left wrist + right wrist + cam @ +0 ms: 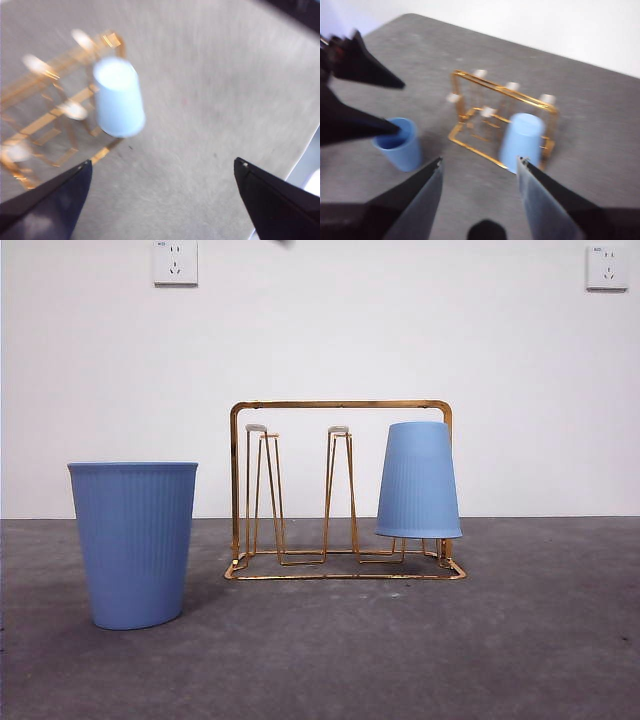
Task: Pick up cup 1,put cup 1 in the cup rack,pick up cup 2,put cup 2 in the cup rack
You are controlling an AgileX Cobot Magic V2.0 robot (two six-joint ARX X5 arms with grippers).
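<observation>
Starting at the left of your front view, you have an upright blue ribbed cup point(133, 543) standing mouth-up on the grey table point(540, 640), just beside the cup rack point(340, 408) and not touching it. The gold wire rack sits mid-table, its arch handle spanning the top and its white-tipped prongs point(257, 428) rising from the base frame. The two prongs you see at left and centre are bare. On the rack's right end, a second blue cup point(418, 480) hangs mouth-down over a prong, its rim a little above the base frame.

Your left gripper point(162, 167) has its jaws spread wide and holds nothing; the inverted cup point(118, 96) and the rack point(50, 120) lie ahead of it and well clear of both tips. That view is blurred, so how the cup seats on its prong is hard to read there.

Your right gripper point(479, 165) is likewise parted and empty, high above the table, with the rack point(502, 115) and inverted cup point(520, 140) beyond its tips. The left arm's black jaws show in the same view, their tips high above the upright cup point(400, 143), well clear of its rim.
</observation>
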